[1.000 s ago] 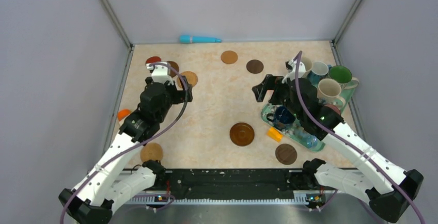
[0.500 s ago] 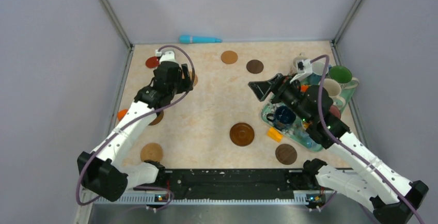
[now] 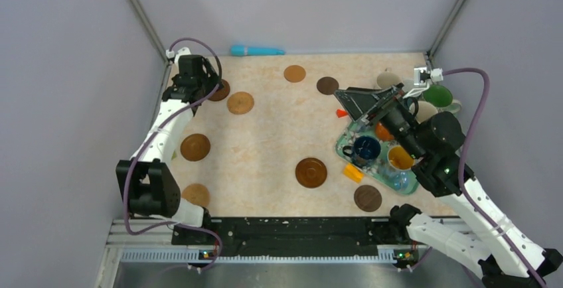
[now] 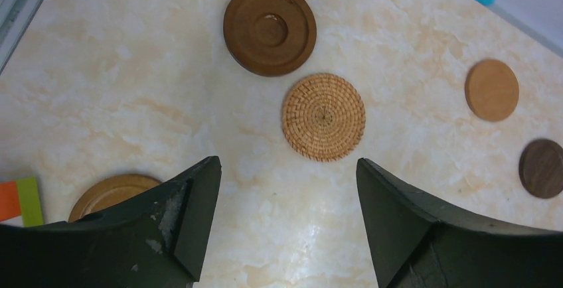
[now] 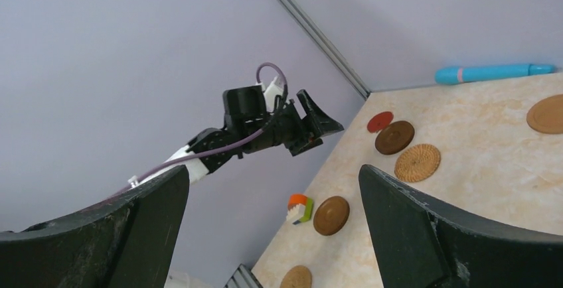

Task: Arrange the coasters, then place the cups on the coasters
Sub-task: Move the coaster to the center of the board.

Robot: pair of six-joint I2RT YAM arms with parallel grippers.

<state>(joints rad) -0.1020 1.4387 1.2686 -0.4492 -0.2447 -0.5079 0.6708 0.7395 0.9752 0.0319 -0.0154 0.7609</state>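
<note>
Well, my left gripper (image 4: 285, 168) hangs wide open, empty; the woven coaster (image 4: 323, 117) lies just above its tips at centre frame, the dark coaster (image 4: 269, 28) higher. My right gripper (image 5: 271, 172), also spread and empty, is at the tray's (image 3: 342, 147) upper edge; inside stand a blue cup (image 3: 366, 148), an orange cup (image 3: 382, 131), a yellow cup (image 3: 400, 158), perhaps more.

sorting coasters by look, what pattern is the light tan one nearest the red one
Woven coaster: basket-weave in concentric rings, clearest in left wrist view.

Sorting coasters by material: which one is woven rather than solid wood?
The pale wicker coaster beside the dark ringed wooden one, near the far left corner; only it shows a spiral weave.
</note>
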